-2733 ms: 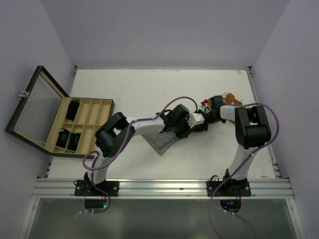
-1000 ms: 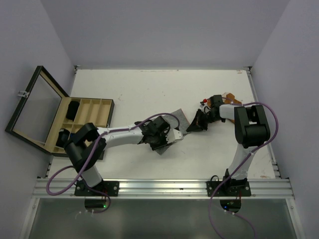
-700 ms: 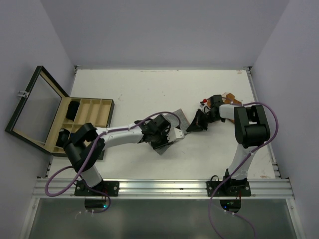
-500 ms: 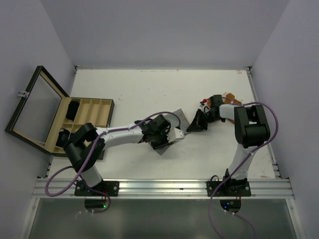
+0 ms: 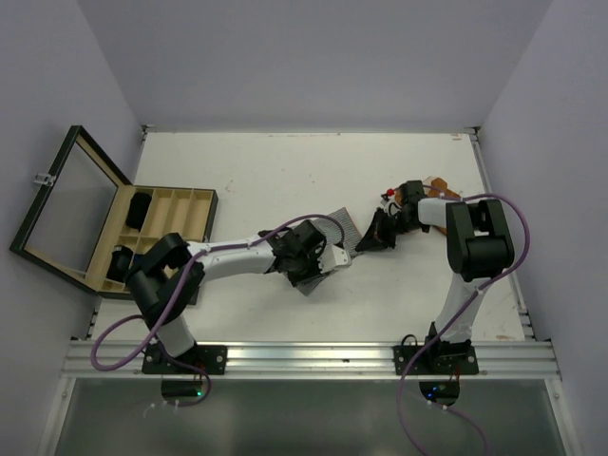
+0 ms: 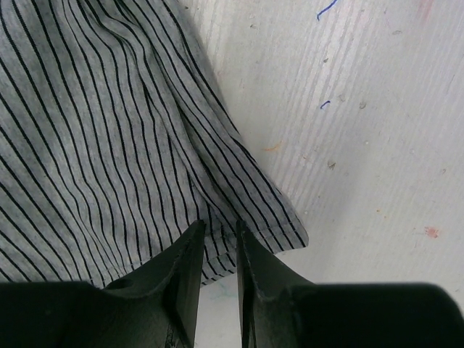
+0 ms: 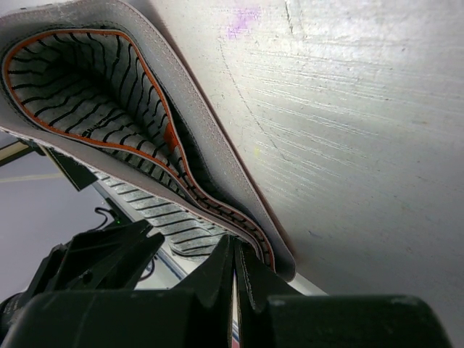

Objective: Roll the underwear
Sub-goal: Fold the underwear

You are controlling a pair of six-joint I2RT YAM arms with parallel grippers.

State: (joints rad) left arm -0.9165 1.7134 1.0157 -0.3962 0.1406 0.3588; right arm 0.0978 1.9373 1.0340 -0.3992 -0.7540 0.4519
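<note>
At the table's left edge the open wooden box (image 5: 161, 233) held black rolls. Mid-table, the left gripper (image 6: 217, 243) had nearly closed on the flat grey striped underwear (image 5: 332, 237), not yet rolled. The right gripper (image 7: 233, 272) pinched its waistband. An orange-brown garment (image 5: 442, 188) waited; open table lay beyond.

Overhead view wide; wrist views close; all share striped underwear (image 5: 334, 231).

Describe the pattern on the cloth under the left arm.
Grey cloth with thin black stripes; clearest in the left wrist view.
</note>
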